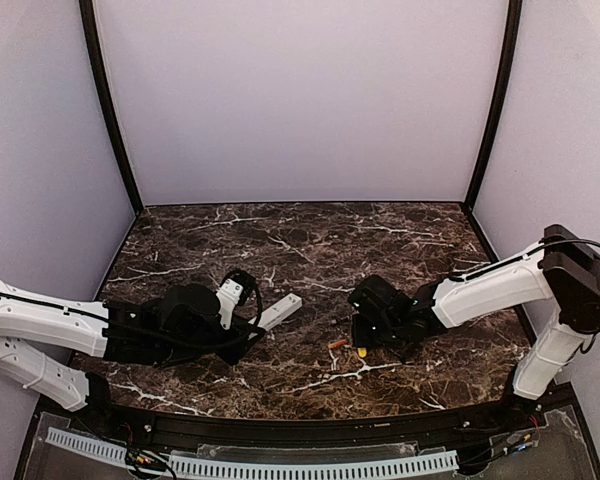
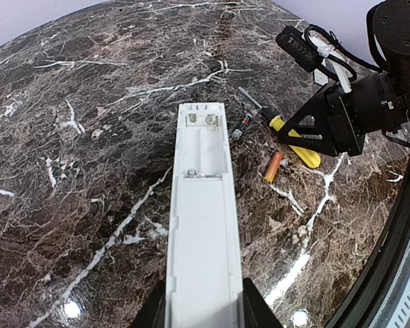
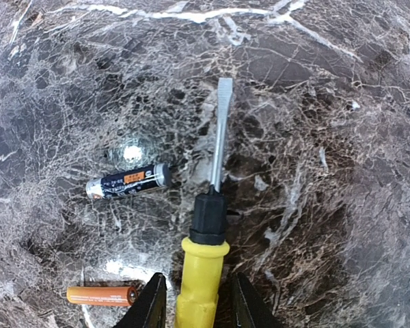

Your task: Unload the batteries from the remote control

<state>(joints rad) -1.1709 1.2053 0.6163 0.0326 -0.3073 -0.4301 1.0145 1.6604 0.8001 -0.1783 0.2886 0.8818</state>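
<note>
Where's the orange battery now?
The orange battery lies loose on the table, left of the screwdriver in the right wrist view, near the dark battery.

No writing can be read anywhere. The small dark cylindrical battery carries an orange label, its print too blurred to decipher.

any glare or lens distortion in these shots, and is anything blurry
Left wrist: fisheye curves the table edge, white glare spots on the marble near the bottom, remote control sharp. Right wrist: one glare spot just above the dark battery, corners go soft. Top external: even light, orange battery tiny.
</note>
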